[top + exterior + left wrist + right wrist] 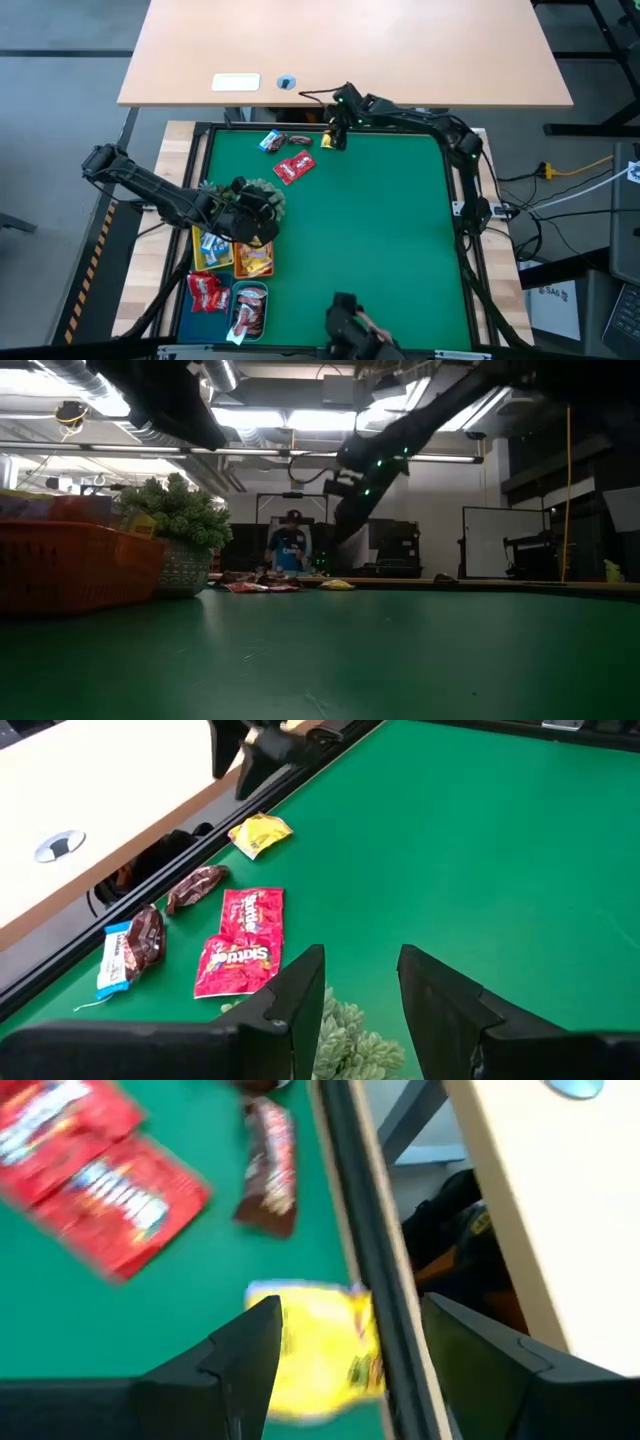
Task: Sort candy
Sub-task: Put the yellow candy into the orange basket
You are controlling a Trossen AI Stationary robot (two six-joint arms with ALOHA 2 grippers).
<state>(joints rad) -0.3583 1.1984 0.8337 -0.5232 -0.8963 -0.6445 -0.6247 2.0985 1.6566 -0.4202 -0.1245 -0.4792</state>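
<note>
Loose candy lies near the table's far edge: a yellow packet [333,140] [315,1350], two red packets [293,167] [240,940], dark brown bars [298,140] [197,887] and a blue-white wrapper [270,141] [115,960]. My right gripper [335,130] [345,1355] hangs open well above the yellow packet, clear of it. My left gripper [245,212] [360,990] stands open and empty above the grey-green spiky plant ball [265,195] [340,1035] at the table's left.
At the near left, small trays hold sorted candy: a yellow one [197,250], an orange one [238,268] and a teal one [262,292], with red packets [207,292] beside them. A black frame rail [365,1250] borders the far edge; a wooden table [400,50] stands beyond.
</note>
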